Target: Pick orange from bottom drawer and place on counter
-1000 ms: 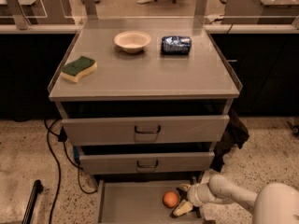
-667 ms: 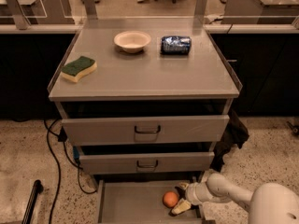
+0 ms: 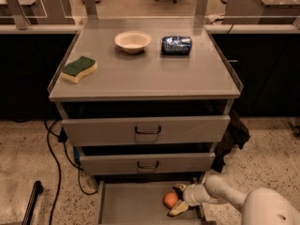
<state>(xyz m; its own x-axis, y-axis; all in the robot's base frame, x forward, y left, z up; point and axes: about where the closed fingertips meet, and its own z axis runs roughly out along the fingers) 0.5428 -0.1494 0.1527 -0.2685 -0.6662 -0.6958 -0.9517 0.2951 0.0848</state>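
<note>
The orange (image 3: 170, 199) lies in the open bottom drawer (image 3: 131, 204), toward its right side. My gripper (image 3: 178, 198) reaches in from the lower right; its pale fingers (image 3: 179, 208) stand on either side of the orange's right half, one behind and one in front. The counter (image 3: 145, 74) is the wide grey cabinet top above the drawers.
On the counter sit a cream bowl (image 3: 132, 41), a blue crumpled can (image 3: 176, 45) and a green-and-yellow sponge (image 3: 79, 68). Two taller drawers (image 3: 146, 130) with dark handles are above the bottom one. Black cables (image 3: 54, 158) trail on the floor at left.
The arm has shifted slightly left, bringing the fingers a little closer around the orange. The orange has not moved.
</note>
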